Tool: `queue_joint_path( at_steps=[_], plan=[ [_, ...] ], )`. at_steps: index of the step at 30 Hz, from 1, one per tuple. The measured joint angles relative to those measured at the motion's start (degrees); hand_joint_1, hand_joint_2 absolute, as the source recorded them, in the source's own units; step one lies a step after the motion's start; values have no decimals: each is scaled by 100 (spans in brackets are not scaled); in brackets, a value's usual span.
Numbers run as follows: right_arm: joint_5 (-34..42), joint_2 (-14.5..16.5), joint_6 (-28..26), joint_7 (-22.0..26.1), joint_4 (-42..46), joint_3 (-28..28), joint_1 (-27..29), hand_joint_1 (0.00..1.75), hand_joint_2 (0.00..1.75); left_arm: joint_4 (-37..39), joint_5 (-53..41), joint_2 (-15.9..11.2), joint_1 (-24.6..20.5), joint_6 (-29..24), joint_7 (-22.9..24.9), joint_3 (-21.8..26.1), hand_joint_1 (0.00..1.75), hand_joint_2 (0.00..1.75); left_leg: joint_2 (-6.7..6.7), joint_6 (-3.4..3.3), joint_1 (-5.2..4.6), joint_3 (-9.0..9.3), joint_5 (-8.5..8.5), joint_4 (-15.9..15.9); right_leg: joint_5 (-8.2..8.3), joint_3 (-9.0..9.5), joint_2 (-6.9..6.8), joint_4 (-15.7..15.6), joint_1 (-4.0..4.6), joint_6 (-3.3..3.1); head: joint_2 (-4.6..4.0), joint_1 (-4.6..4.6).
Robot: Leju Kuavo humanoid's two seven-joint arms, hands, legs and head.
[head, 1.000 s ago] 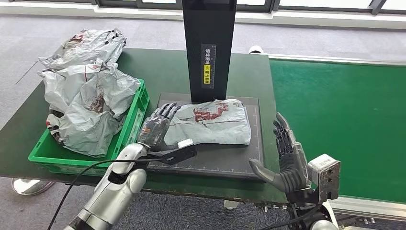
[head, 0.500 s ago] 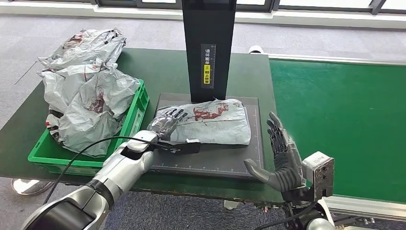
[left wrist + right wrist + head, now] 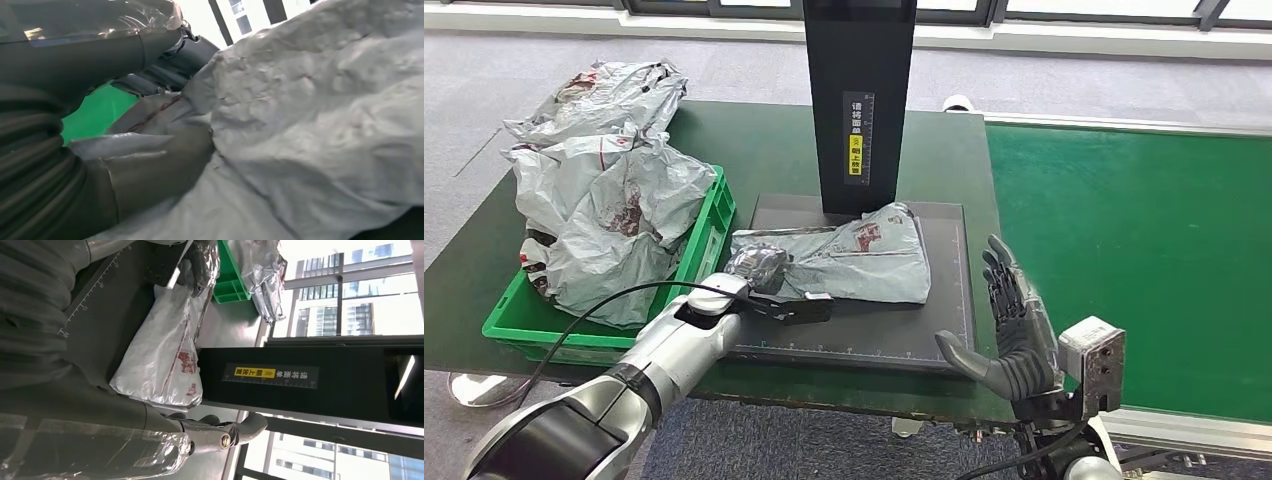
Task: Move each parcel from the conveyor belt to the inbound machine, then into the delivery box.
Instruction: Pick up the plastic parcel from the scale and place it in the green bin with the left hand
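A grey plastic parcel (image 3: 849, 258) with red print lies on the black platform (image 3: 904, 325) of the inbound machine, in front of its dark column (image 3: 860, 100). My left hand (image 3: 759, 267) grips the parcel's left end, which is bunched and lifted; the left wrist view shows my fingers (image 3: 165, 50) and thumb closed on the crumpled grey parcel (image 3: 320, 125). My right hand (image 3: 1014, 330) hovers open at the platform's right edge, palm toward the parcel, touching nothing. The right wrist view shows the parcel (image 3: 160, 355) and the column (image 3: 290, 375).
A green delivery box (image 3: 699, 265) stands left of the platform, holding several grey parcels (image 3: 604, 210) piled above its rim. The green conveyor belt (image 3: 1144, 250) runs along the right. The dark green table (image 3: 764, 150) carries box and machine.
My left hand has closed on the parcel's left end and pulled it leftward, bunching it and dragging the parcel toward the green box. My right hand has barely moved.
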State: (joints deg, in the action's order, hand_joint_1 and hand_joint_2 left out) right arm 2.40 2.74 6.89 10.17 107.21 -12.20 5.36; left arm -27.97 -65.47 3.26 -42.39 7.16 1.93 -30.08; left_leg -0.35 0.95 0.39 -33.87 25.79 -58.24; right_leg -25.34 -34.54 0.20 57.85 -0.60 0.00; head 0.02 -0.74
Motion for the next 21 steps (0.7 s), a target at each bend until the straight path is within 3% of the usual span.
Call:
queue_joint_path(
  at_steps=[4,8,18,21],
  plan=[
    [4,1,-93,4,1,9,9,0,175,23,1,-1,1,-168,15,0,175,175,0,0,0,0,0,0,0,-1,0,0,0,0,0,0],
    [-17,1,-279,15,22,63,101,0,175,-128,42,-24,15,-719,97,0,175,175,-2,0,0,-3,0,0,0,-1,0,0,0,0,-1,0],
    [-61,8,-477,28,202,166,333,0,175,-1229,69,-238,213,-1117,336,75,175,175,-2,0,0,-6,-1,0,0,-2,0,0,0,0,-1,-1],
    [-82,28,-560,39,277,204,412,0,175,-1893,59,-373,334,-1271,406,253,175,175,1,0,0,-6,-1,0,0,-3,2,1,1,0,-1,-1]
  ],
)
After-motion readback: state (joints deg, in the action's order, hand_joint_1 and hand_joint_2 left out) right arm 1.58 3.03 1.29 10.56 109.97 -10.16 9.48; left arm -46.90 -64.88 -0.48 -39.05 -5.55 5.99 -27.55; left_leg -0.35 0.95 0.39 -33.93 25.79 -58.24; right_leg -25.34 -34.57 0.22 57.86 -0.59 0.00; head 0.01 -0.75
